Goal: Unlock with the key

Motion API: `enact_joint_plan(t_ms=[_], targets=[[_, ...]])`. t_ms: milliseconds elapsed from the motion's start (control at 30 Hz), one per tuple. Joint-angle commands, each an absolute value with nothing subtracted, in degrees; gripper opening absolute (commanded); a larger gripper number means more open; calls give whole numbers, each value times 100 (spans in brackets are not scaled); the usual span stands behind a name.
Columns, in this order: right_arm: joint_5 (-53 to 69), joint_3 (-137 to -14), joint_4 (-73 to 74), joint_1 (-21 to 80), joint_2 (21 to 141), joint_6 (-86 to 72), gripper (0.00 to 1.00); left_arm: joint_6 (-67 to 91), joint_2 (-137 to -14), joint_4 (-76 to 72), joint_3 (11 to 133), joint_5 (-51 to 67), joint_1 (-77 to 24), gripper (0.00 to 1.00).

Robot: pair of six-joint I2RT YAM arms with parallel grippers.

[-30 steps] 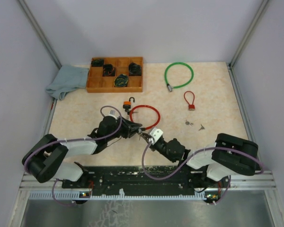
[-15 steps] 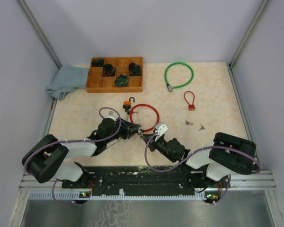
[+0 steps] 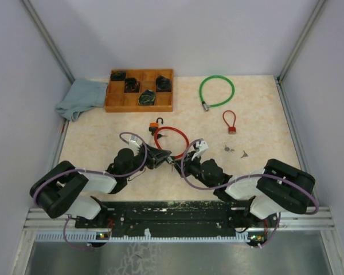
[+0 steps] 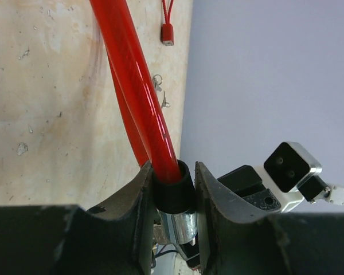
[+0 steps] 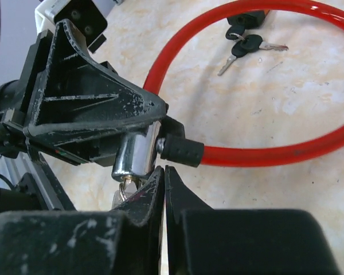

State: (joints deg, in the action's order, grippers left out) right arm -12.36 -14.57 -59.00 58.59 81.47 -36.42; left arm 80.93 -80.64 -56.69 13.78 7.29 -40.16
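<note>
left claw point(image 4: 171, 177) around red cable lock point(image 4: 135, 74), mottled beige table point(image 3: 97, 146), lilac walls point(image 3: 178, 34)

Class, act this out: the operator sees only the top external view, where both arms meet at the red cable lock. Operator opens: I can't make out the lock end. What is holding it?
Observer: In the left wrist view, the left jaws clamp the black collar of the red cable lock, beside its chrome barrel.
Operator: And the right arm?
Observer: The right wrist view shows the right jaws shut, pinching a key at the barrel's end.
Operator: Any spare keys?
Observer: Two black-headed keys lie inside the red loop.
</note>
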Motion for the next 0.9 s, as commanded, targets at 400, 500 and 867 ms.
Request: enact_joint_plan(t_ms=[400, 500, 867], targets=[[-301, -1521, -2937, 5397, 5480, -1929, 52, 5934, -8277, -6043, 1835, 1048, -3929, 0], [-92, -1709, -2790, 5389, 5402, -2015, 56, 5148, -8285, -6271, 1950, 1211, -3929, 0], [1107, -2219, -3440, 4904, 6496, -3384, 59, 4091, -8408, -8810, 1309, 1382, -3929, 0]])
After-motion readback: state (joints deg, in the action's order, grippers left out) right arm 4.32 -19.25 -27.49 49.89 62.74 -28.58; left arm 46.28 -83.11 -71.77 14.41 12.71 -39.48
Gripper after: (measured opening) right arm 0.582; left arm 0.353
